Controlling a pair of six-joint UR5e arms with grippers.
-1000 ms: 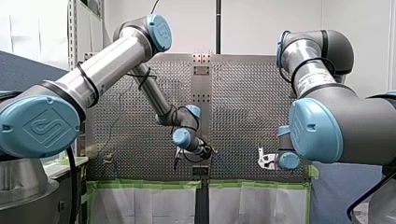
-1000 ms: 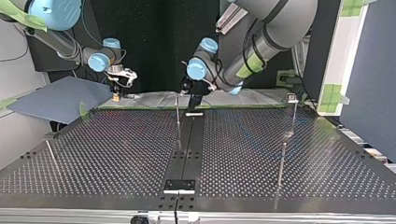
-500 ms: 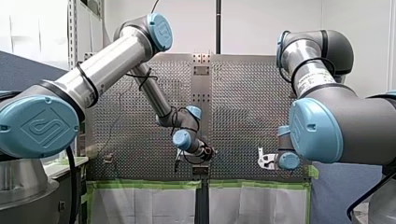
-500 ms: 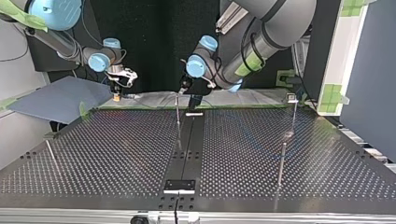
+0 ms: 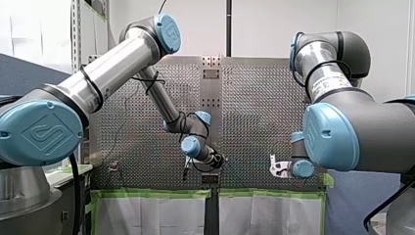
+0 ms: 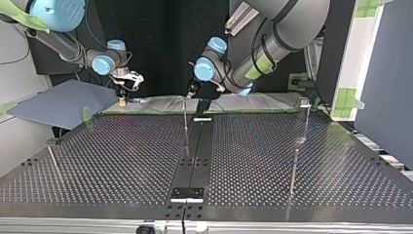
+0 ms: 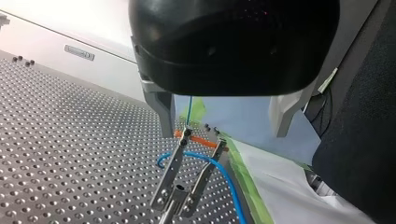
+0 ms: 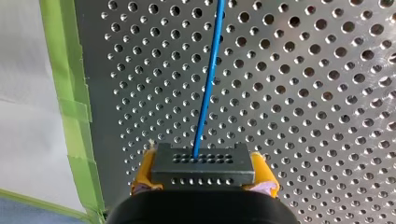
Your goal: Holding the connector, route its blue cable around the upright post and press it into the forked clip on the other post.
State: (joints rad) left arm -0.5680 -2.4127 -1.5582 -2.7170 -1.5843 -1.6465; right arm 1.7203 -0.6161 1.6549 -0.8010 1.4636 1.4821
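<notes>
In the right wrist view my right gripper [image 8: 201, 179] is shut on the dark grey connector [image 8: 203, 169], with a yellow pad on each side of it. The blue cable [image 8: 208, 74] runs straight out of the connector over the perforated plate. In the left wrist view my left gripper [image 7: 223, 131] stands open above the forked clip [image 7: 187, 175]. The blue cable [image 7: 219, 169] curves across the clip's two prongs, below an orange piece [image 7: 198, 139]. In the top view the clip's post [image 6: 185, 124] stands under my left gripper [image 6: 196, 97]. My right gripper [image 6: 125, 87] hangs at the far left.
Thin upright posts stand at the top view's right [image 6: 294, 171] and left [image 6: 53, 162]. Green tape [image 8: 70, 102] lines the plate's edge beside my right gripper. A blue-grey board [image 6: 58, 103] lies off the table behind it.
My left wrist has shifted very slightly over the clip post. My right arm has hardly moved and keeps its hold on the connector.
</notes>
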